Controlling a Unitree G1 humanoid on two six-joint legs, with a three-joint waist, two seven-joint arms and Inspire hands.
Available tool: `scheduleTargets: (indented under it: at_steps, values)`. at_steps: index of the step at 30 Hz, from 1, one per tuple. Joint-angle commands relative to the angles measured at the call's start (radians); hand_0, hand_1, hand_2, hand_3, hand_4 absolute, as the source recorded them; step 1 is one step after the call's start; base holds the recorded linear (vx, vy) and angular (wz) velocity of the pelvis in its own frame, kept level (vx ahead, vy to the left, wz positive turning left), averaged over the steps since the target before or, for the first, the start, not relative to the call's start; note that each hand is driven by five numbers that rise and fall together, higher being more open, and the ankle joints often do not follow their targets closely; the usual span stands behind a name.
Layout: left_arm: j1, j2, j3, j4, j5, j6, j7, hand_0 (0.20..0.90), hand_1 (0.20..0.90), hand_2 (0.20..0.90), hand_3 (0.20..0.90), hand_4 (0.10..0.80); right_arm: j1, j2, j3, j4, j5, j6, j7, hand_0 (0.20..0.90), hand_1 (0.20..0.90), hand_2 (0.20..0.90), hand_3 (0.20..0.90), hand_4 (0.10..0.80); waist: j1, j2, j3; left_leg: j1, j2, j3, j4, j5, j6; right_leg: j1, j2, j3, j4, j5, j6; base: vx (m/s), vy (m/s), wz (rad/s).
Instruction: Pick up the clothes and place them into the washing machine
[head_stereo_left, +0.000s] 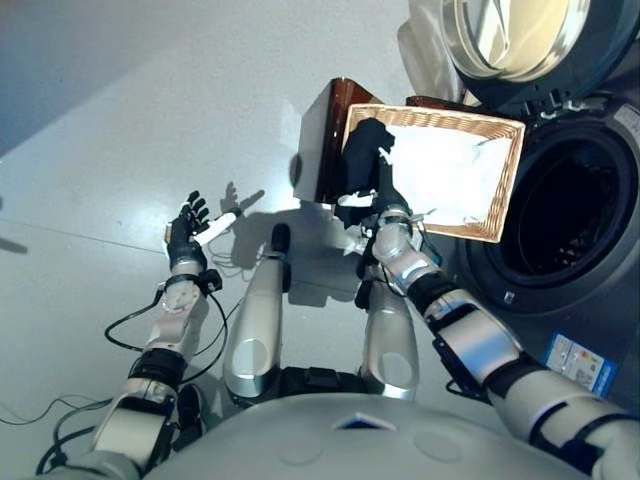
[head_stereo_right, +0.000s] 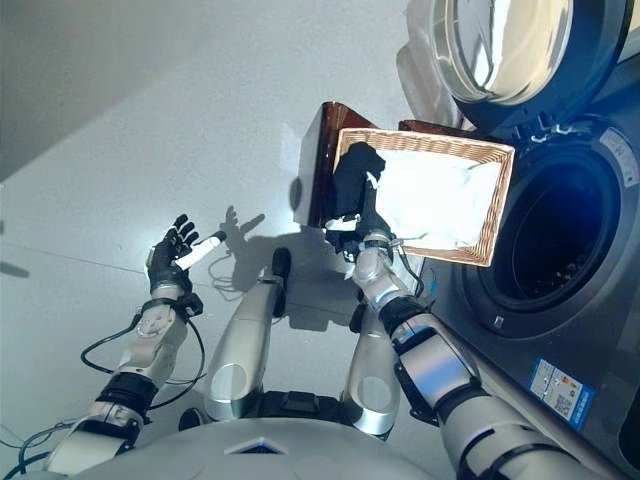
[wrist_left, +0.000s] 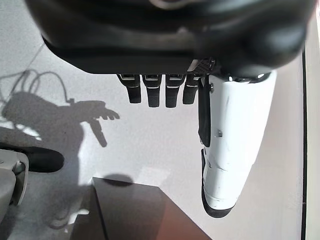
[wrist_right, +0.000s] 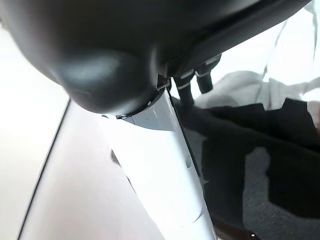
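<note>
A grey floor (head_stereo_left: 150, 120) fills most of the scene. At the robot's right stands a dark front-loading washing machine (head_stereo_left: 610, 300) with its round drum opening (head_stereo_left: 565, 205) facing the robot and its glass door (head_stereo_left: 510, 35) swung open beyond it.

Just beside the drum opening, on the robot's left of it, a rectangular wicker basket (head_stereo_left: 505, 185) rests on a dark brown wooden stand (head_stereo_left: 322, 140). The basket holds white clothes (head_stereo_left: 445, 175) across most of its inside, and a black garment (head_stereo_left: 362, 160) is heaped at the end farther from the machine, draping over the rim there.

The right hand (head_stereo_left: 372, 205) reaches into that end of the basket and is up against the black garment. In the right wrist view, its white-covered thumb (wrist_right: 165, 170) stretches straight out beside the dark cloth, while its fingers (wrist_right: 200, 80) are mostly hidden, so whether they grip the cloth cannot be told.

The left hand (head_stereo_left: 185, 232) is held out over the floor well apart from the basket, on the robot's left, spread wide with fingers (wrist_left: 150, 92) straight and holding nothing; its white thumb (wrist_left: 227, 145) sticks out to the side.
</note>
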Motion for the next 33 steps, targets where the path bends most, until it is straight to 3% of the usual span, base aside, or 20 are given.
scheduleTargets:
  at_steps: [1, 11, 27, 33]
  values:
    - [0.03, 0.049, 0.005, -0.084, -0.008, -0.066, 0.022, 0.9, 0.9, 0.9, 0.9, 0.8, -0.029, -0.008, -0.037, -0.028, 0.018, -0.039, -0.074, 0.9, 0.9, 0.9, 0.9, 0.8, 0.015, 0.019, -0.023, 0.042, -0.036, 0.03, -0.052, -0.015, -0.001, -0.013, -0.008, 0.024, 0.121, -0.101, 0.012, 0.0, 0.0, 0.0]
    - [0.03, 0.055, 0.005, -0.07, 0.002, -0.073, 0.023, 0.9, 0.9, 0.9, 0.9, 0.8, -0.027, 0.008, -0.031, -0.037, 0.026, -0.053, -0.082, 0.9, 0.9, 0.9, 0.9, 0.8, 0.009, 0.012, -0.039, 0.058, -0.037, 0.026, -0.083, -0.005, -0.003, 0.005, -0.012, 0.018, 0.099, -0.083, 0.019, 0.001, 0.001, 0.01]
    - [0.033, 0.047, 0.006, -0.009, 0.007, -0.066, 0.007, 0.9, 0.9, 0.9, 0.9, 0.8, 0.016, 0.02, -0.031, -0.002, 0.052, -0.062, -0.057, 0.9, 0.9, 0.9, 0.9, 0.8, 0.015, -0.03, -0.086, 0.2, -0.035, 0.033, -0.266, 0.071, -0.014, 0.163, -0.014, 0.024, -0.122, 0.021, 0.041, 0.012, -0.007, -0.03]
    - [0.017, 0.045, 0.0, -0.005, 0.002, -0.065, 0.007, 0.9, 0.9, 0.9, 0.9, 0.8, 0.024, 0.009, -0.047, -0.009, 0.049, -0.058, -0.066, 0.9, 0.9, 0.9, 0.9, 0.8, 0.015, -0.038, -0.086, 0.194, -0.042, 0.016, -0.251, 0.076, -0.012, 0.171, -0.018, 0.012, -0.105, 0.014, 0.037, -0.004, -0.011, 0.0]
